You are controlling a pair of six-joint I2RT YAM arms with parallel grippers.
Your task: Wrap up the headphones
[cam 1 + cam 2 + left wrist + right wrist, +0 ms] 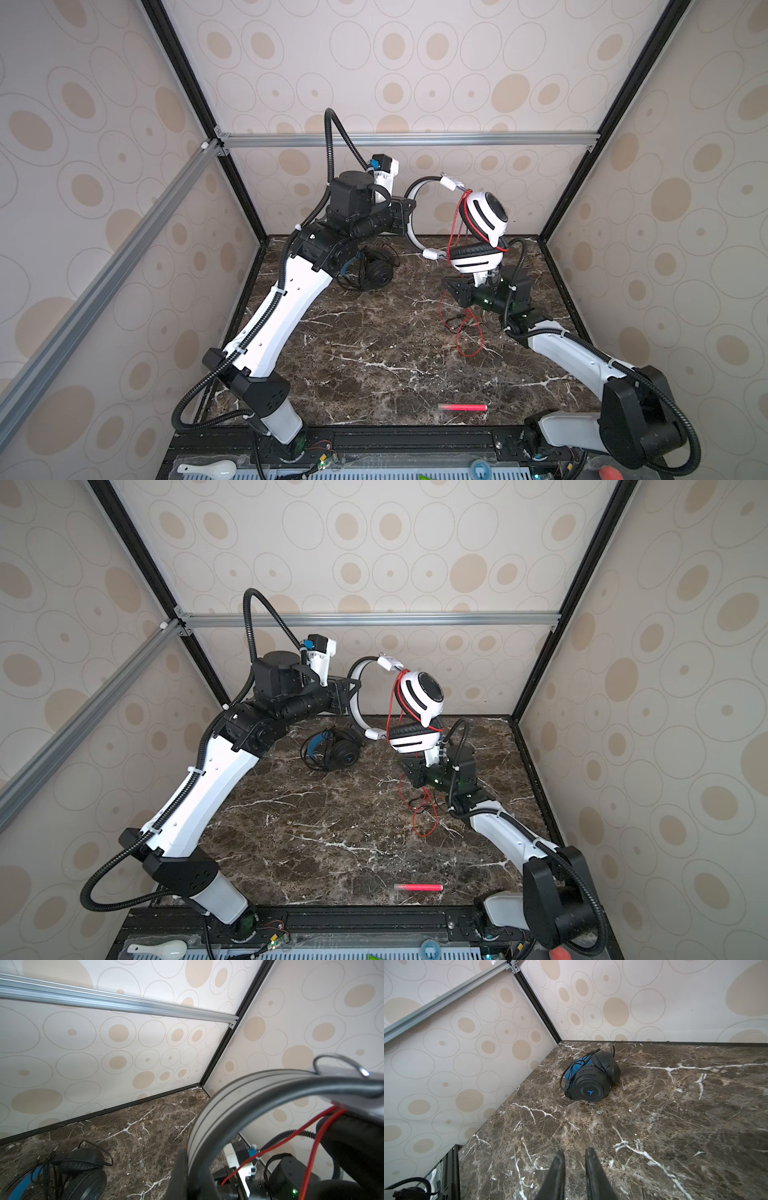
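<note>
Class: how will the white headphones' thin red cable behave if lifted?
Probably floppy: the red cable droops from the white headphones in loose loops. Likely light, being thin; its tangled strands may snag.

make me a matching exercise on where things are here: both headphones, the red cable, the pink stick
Things:
1. white headphones
2. black headphones
3. red cable
4. pink stick

Places:
A. lying near the front edge of the table
B. held up off the table by the left gripper
C. hanging from the raised headset down to the table
D. lying on the table near the back

Pairs: 1-B, 2-D, 3-C, 4-A
</note>
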